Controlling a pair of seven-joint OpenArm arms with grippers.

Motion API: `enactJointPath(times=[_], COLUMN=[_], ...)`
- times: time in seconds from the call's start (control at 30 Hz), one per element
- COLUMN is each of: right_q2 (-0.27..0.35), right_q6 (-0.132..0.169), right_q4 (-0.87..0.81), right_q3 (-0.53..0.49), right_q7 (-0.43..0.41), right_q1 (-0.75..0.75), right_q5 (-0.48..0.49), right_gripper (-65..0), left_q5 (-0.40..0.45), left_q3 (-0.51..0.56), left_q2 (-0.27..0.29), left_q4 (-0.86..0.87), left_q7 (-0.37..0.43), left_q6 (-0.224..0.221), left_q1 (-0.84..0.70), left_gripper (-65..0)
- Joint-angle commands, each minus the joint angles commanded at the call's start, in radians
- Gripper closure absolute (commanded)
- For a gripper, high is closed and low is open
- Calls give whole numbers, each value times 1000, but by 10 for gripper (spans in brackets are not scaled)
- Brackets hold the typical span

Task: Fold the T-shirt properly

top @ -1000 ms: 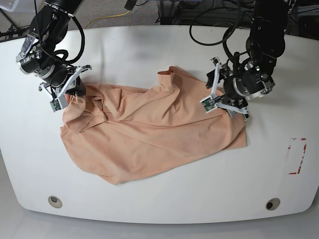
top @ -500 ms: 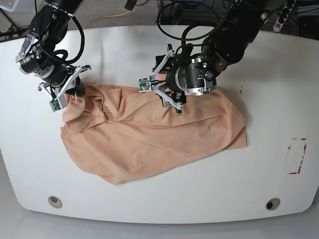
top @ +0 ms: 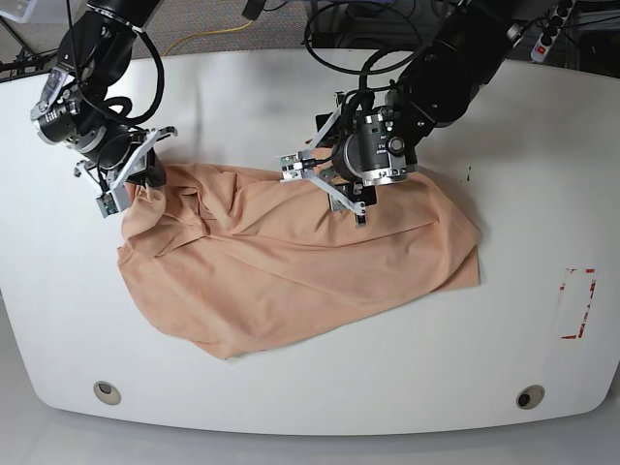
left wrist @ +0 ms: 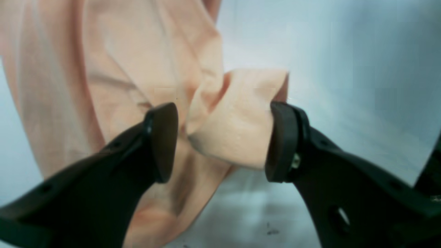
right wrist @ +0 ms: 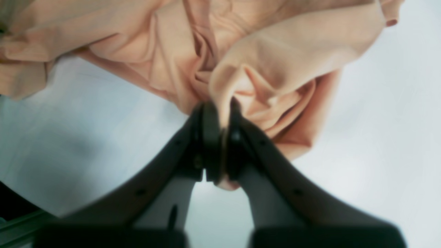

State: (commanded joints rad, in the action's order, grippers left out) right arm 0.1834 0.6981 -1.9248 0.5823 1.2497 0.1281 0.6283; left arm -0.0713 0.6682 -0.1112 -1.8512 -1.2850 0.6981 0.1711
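T-shirt (top: 291,262) lies crumpled and spread on the white desk (top: 320,387), between and under both arms. Left gripper (left wrist: 220,141): fingers (left wrist: 162,144) spread wide, a raised fold of the peach fabric standing between them, touching the pad on the wrist view's right; gap remains at the other pad. In the base view it sits at the shirt's upper middle edge. Right gripper (right wrist: 220,137): fingers (right wrist: 210,137) pinched narrow on a bunched fold of cloth, at the shirt's far corner.
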Motion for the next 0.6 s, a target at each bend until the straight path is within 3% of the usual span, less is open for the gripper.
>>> enactJointPath(times=[0.13,0.2,0.37,0.6], right_q2=[0,0,0,0], right_q6=[0,0,0,0], right_q4=[0,0,0,0], right_q3=[0,0,0,0], right_q7=[0,0,0,0], right_q1=[0,0,0,0], right_q5=[0,0,0,0], right_gripper=[0,0,0,0], left_q5=[2,2,2,3], left_q3=[0,0,2,-9], left_q2=[0,3,6,-2], left_q4=[0,0,40,-15], left_q7=[2,5,6,8], left_q6=[0,0,0,0], left_q1=[-2,-2,-2,-2], left_gripper=[-350,-314,-14,-6])
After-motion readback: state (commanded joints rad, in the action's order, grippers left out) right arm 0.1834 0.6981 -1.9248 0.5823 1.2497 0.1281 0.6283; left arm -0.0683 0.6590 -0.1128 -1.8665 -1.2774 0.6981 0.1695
